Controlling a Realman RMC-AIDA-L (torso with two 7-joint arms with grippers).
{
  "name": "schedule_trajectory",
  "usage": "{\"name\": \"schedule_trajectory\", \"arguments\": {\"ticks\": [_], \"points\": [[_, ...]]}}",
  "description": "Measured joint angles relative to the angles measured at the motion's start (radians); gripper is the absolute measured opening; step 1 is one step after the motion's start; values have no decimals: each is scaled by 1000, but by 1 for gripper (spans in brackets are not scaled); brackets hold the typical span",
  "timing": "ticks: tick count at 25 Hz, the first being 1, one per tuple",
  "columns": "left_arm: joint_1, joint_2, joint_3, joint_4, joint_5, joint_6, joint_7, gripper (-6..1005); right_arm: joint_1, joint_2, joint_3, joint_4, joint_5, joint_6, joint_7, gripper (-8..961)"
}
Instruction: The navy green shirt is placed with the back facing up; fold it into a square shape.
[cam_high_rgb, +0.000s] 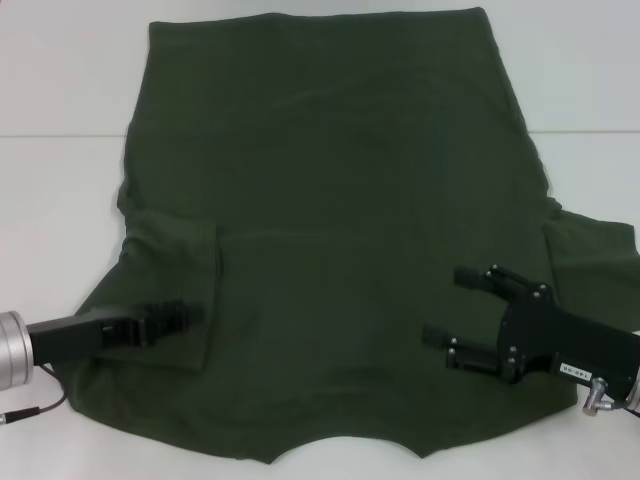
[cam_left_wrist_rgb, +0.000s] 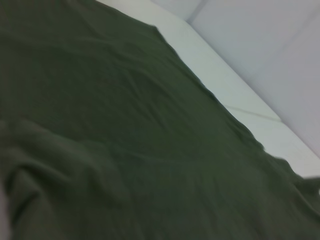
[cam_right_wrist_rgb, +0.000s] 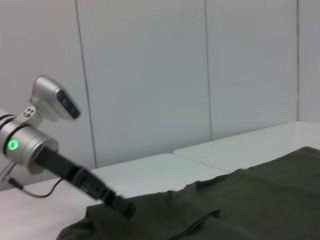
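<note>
The large dark olive-green short-sleeved shirt of soft matte fabric (cam_high_rgb: 340, 250) lies spread flat across the white worktop (cam_high_rgb: 60, 90), its curved neckline at the near edge and its hem far from the robot. Its left sleeve is folded inward onto the body. The left gripper (cam_high_rgb: 185, 316) reaches low over that folded sleeve, its fingers slightly apart. The right gripper (cam_high_rgb: 452, 305) hovers over the shirt's right side, fingers spread apart and holding nothing.

The navy green shirt (cam_high_rgb: 330, 230) lies spread flat; left gripper (cam_high_rgb: 190, 315) on its folded sleeve; right gripper (cam_high_rgb: 445, 305) spread above it.
</note>
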Motion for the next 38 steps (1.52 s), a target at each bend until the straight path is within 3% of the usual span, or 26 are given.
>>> {"name": "schedule_trajectory", "arguments": {"ticks": [8, 11, 15, 19, 21, 26, 32, 35, 38], "points": [[12, -4, 19, 20, -8, 68, 96, 424, -3, 1, 0, 4, 24, 16, 8, 858], [12, -3, 9, 21, -35, 123, 187, 580, -4, -1, 2, 3, 47, 20, 71, 858], [14, -18, 11, 5, -79, 222, 373, 754, -8, -8, 1, -60, 70, 25, 315, 857], [21, -53, 25, -6, -84, 256, 547, 893, -19, -10, -10, -229, 39, 26, 639, 856], [21, -57, 48, -9, -81, 253, 558, 911, -23, -16, -11, -337, -14, 26, 827, 856], [17, -58, 82, -19, -82, 263, 562, 936, -6, -66, -20, -577, -191, 13, 1243, 855], [17, -59, 93, -27, -83, 278, 560, 937, 43, -161, -134, -748, -421, -10, 1618, 854], [20, -58, 124, -28, -80, 279, 559, 937, 86, -189, -171, -768, -545, -33, 1681, 853], [22, -58, 133, -33, -80, 277, 563, 938, 138, -194, -175, -772, -666, -36, 1685, 852]]}}
